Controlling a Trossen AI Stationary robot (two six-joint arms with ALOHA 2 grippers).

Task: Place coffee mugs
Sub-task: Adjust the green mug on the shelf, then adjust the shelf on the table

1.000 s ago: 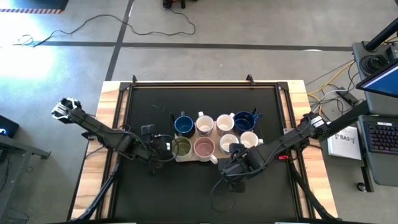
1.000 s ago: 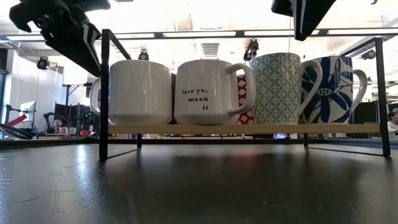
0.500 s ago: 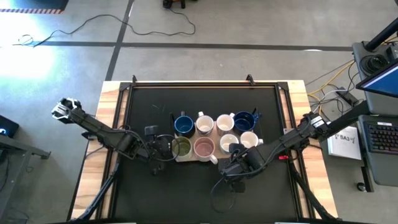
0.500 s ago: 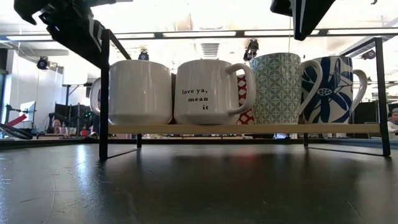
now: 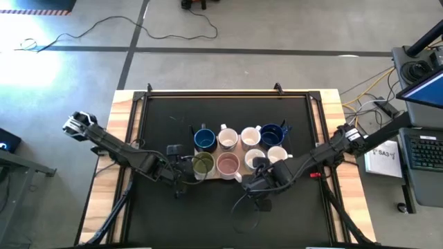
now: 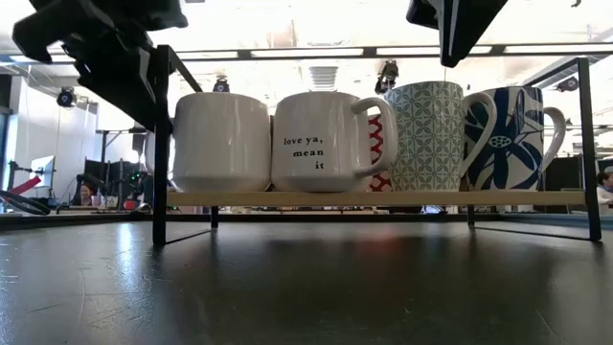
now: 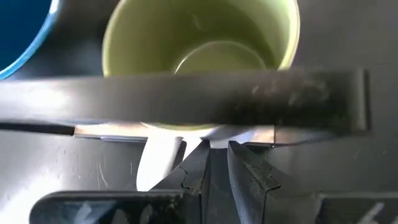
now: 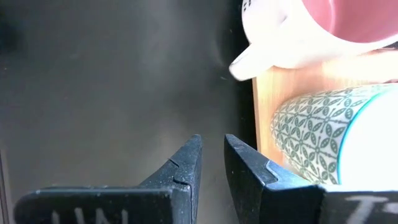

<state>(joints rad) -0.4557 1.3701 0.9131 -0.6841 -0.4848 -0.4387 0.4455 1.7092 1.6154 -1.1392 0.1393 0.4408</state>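
Several coffee mugs stand in two rows on a light wooden board (image 5: 201, 177) at mid-table. The olive green mug (image 5: 202, 163), white outside, is the near row's left end. My left gripper (image 7: 219, 149) is shut at this mug's left side, close to its white handle (image 7: 158, 163). A blurred dark bar (image 7: 249, 93) crosses the left wrist view in front of the mug. My right gripper (image 8: 212, 146) is shut and hangs over the dark tabletop just off the board's near edge (image 8: 273, 106), near the pink mug's handle (image 8: 255, 59) and a green-patterned mug (image 8: 311, 134). My left gripper has its shut fingertips (image 7: 208, 152) against the olive green mug's white outer wall (image 7: 205, 132), low down beside the root of the handle. The fingers slant down from the table's left. The mug stands upright on the board.
A black metal frame (image 6: 160, 144) runs round the dark tabletop. The pink mug (image 5: 227, 164) stands close to the right of the olive one. Two blue mugs (image 5: 203, 139) and white ones fill the far row. Bare tabletop lies near and to the left of the board.
My left gripper has moved toward the table's right and a little down, up to the olive green mug. In the low view that mug and the lettered mug beside it have slid slightly toward the table's right on the board, staying upright.
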